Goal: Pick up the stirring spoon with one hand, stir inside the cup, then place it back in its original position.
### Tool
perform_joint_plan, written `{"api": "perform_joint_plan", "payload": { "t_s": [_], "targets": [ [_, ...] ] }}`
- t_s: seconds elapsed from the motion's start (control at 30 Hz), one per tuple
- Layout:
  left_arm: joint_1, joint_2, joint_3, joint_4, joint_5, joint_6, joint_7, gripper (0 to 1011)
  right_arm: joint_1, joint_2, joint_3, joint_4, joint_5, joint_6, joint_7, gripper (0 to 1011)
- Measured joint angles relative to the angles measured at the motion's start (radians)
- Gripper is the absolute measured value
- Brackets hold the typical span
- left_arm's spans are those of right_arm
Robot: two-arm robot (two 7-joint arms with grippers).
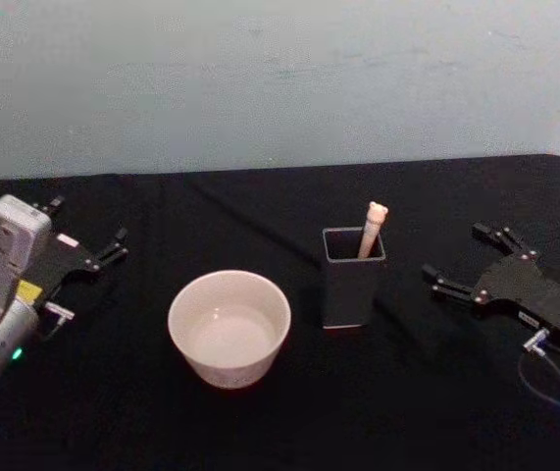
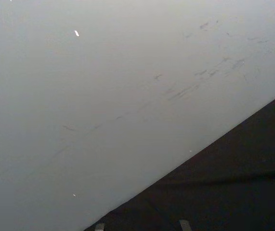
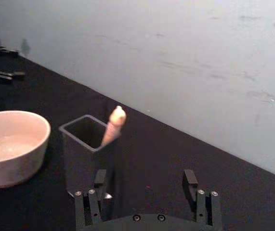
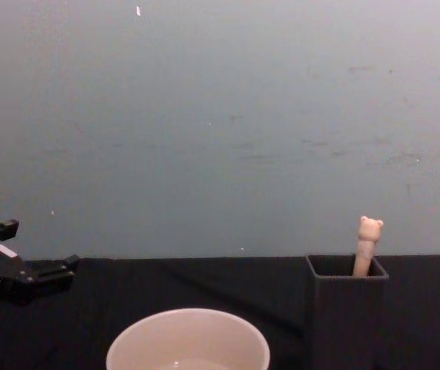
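Both gaping, empty, left claw [image 1: 85,224], right claw [image 1: 454,251]

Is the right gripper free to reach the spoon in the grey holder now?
Probably yes. The right gripper sits open right of the holder, bare cloth between. The handle of the stirring spoon pokes above the rim; the cup stands on the holder's other side. The left gripper is parked far left.

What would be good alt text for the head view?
A cream-white cup sits on a black table beside a dark grey square holder with the stirring spoon standing in it. The left gripper and right gripper, both open, flank them.
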Motion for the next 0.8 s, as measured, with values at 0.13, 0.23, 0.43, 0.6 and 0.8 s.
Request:
{"api": "perform_joint_plan", "payload": {
  "t_s": [0.13, 0.23, 0.43, 0.6, 0.8],
  "targets": [
    [0.0, 0.0, 0.0, 0.0, 0.0, 0.0, 0.0, 1001, 0.004, -0.014, -0.004, -0.003, 0.005, 0.0, 0.033, 1002],
    [0.0, 0.0, 0.0, 0.0, 0.0, 0.0, 0.0, 1001, 0.014, -0.025, -0.008, 0.0, 0.008, 0.001, 0.05, 1002],
    [0.0, 0.0, 0.0, 0.0, 0.0, 0.0, 0.0, 1001, 0.059, -0.065, -0.019, 0.032, 0.019, 0.019, 0.1, 1002],
    [0.0, 0.0, 0.0, 0.0, 0.0, 0.0, 0.0, 1001, 0.102, -0.098, -0.027, 0.064, 0.021, 0.043, 0.12, 1002],
    [0.0, 0.0, 0.0, 0.0, 0.0, 0.0, 0.0, 1001, 0.154, -0.143, -0.036, 0.109, 0.016, 0.081, 0.13, 1002]
  ]
}}
